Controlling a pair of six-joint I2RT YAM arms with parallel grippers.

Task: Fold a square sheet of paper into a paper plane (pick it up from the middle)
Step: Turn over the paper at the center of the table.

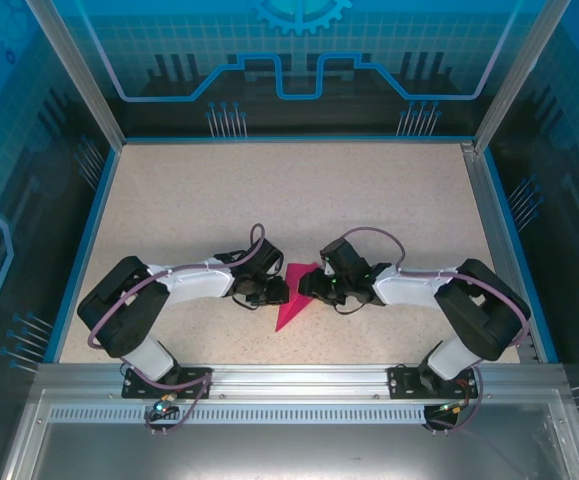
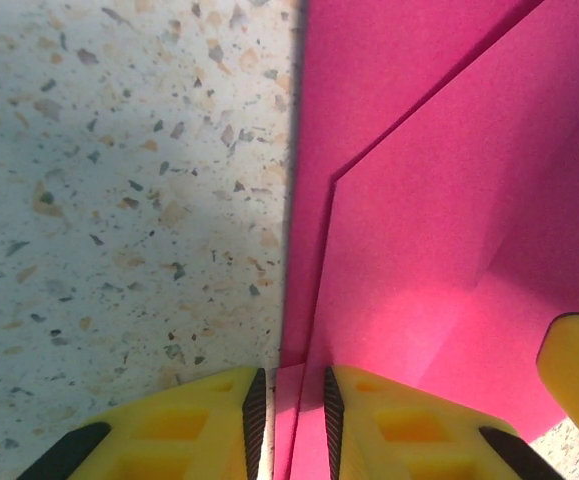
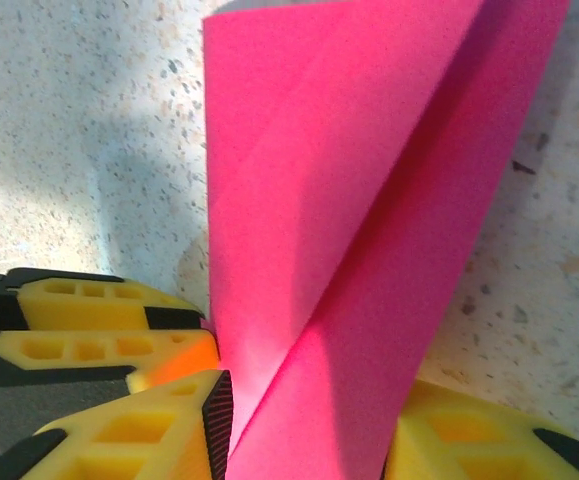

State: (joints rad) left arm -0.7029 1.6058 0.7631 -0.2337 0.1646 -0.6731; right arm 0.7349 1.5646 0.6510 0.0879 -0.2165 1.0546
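Observation:
The magenta-pink sheet of paper (image 1: 293,306) is folded into a narrow, pointed shape and stands partly lifted off the table between the two arms. My left gripper (image 1: 276,293) is at its left side. In the left wrist view the layered paper (image 2: 419,240) runs between the black pads of that gripper (image 2: 292,385), which is part open around its edge. My right gripper (image 1: 308,287) faces it from the right. In the right wrist view a creased, bulging fold of the paper (image 3: 349,190) passes between the yellow fingers of that gripper (image 3: 314,410), which is part open around it.
The speckled beige table (image 1: 269,190) is bounded by a blue rim and transparent walls, with an aluminium rail (image 1: 289,375) along the near edge. The two grippers stand close together; the left one's yellow fingers (image 3: 89,335) show in the right wrist view.

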